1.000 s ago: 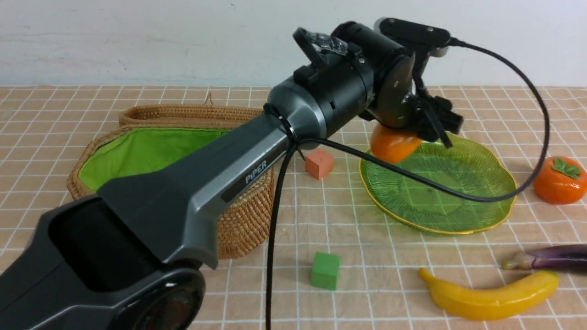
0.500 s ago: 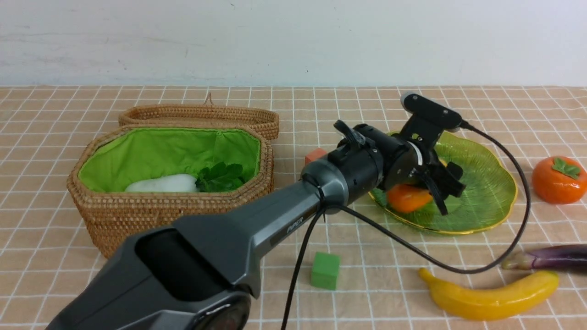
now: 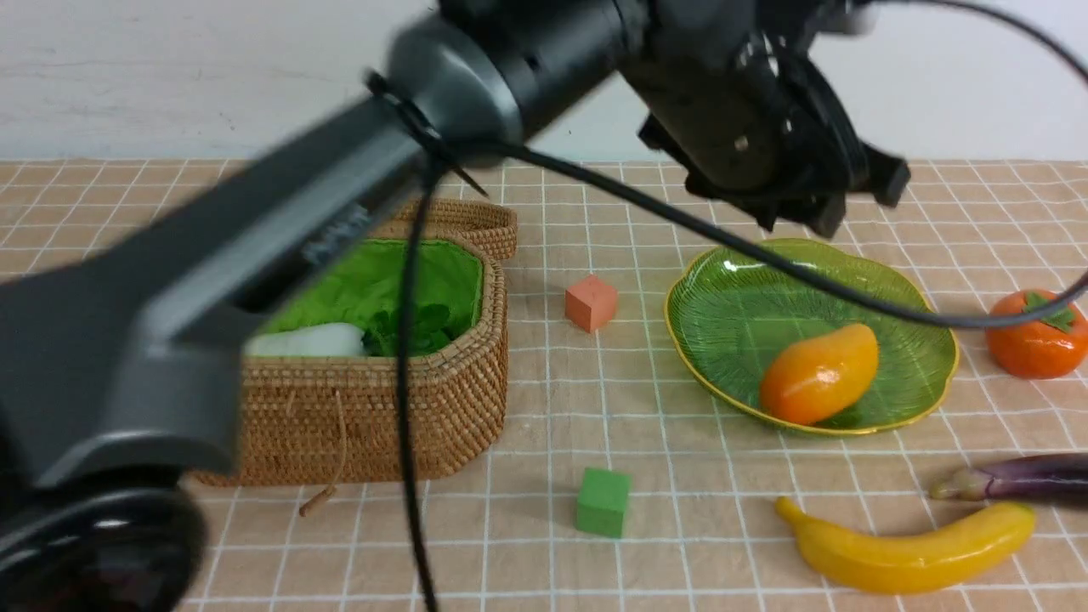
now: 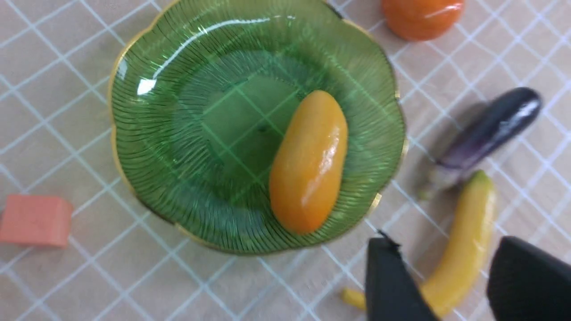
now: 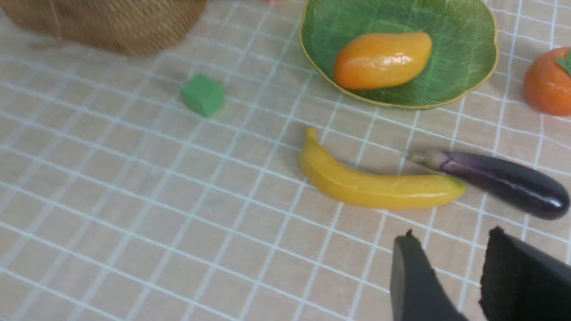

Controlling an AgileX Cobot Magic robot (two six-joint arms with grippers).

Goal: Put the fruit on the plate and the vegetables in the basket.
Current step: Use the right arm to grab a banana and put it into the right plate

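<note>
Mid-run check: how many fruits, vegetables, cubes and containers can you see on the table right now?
Fruit: 3 (mango, banana, persimmon)
Vegetables: 2 (radish, eggplant)
Cubes: 2 (orange-pink cube, green cube)
Containers: 2 (plate, basket)
Total: 9

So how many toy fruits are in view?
3: glossy orange-yellow mango on the ribbed green plate, round orange persimmon right of it, long yellow banana in front, by the purple eggplant. The wicker basket is partly hidden.
</note>
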